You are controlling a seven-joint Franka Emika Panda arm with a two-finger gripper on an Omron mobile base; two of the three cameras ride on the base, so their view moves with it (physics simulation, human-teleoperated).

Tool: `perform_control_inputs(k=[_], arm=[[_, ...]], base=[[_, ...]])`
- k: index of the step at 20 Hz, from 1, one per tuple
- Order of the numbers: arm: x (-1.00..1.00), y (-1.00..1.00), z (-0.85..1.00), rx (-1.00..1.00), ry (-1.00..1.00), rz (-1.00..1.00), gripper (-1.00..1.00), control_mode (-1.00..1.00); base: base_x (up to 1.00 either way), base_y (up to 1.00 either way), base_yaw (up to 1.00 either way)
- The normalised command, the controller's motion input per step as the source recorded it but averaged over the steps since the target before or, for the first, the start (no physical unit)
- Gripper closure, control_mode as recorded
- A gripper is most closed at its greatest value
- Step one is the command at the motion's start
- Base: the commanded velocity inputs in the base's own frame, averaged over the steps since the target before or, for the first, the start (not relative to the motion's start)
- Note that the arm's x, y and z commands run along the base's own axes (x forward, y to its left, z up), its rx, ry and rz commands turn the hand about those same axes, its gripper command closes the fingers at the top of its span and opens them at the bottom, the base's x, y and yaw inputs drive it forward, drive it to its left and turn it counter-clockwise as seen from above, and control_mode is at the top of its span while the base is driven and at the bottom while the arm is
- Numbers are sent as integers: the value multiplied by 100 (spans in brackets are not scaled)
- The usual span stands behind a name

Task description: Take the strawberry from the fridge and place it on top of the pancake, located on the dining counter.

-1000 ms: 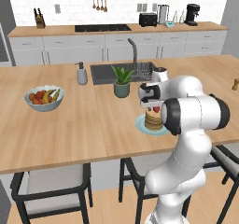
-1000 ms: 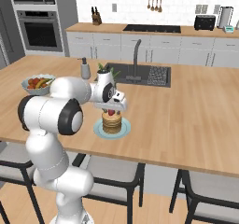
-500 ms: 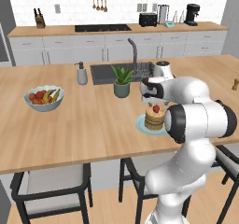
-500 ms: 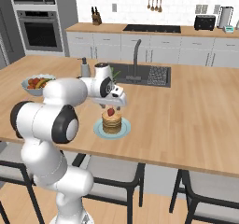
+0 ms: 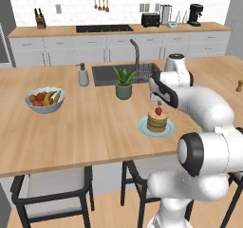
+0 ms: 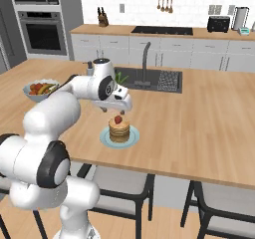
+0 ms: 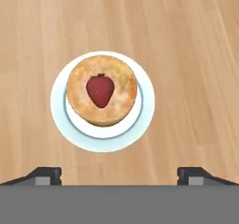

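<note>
Strawberry (image 7: 100,89) sits centred on pancake (image 7: 102,91), on the counter (image 7: 186,55). Gripper (image 7: 119,174) spread wide, empty, hovering above it. Fruit bowl (image 5: 45,100) at 9 o'clock.

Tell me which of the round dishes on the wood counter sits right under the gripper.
The pale plate holding the pancake topped by the strawberry, directly below the gripper. The grey fruit bowl stands far along the dining counter, beyond the potted plant.

You have bare light wood-grain counter (image 7: 186,55) all around the pale round plate (image 7: 144,107); the small green potted plant (image 5: 124,82) stands nearby, beyond it.
</note>
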Motion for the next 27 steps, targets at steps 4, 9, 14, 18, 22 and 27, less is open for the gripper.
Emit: perform_control_inputs(k=[4,9,14,18,22,27], arm=[[-92,0,9,0,-15,0,-100,-100],[-80,0,14,0,-14,0,-100,-100],[-53,0,0,0,-5,0,-100,-100],[-42,0,45,0,-6,-2,-100,-100],[-4,0,93,0,0,-7,-100,-100],[-13,-12,8,0,0,-1,-100,-100]], base=[[0,0,0],[0,0,0],[0,0,0],[0,0,0],[0,0,0],[0,0,0]])
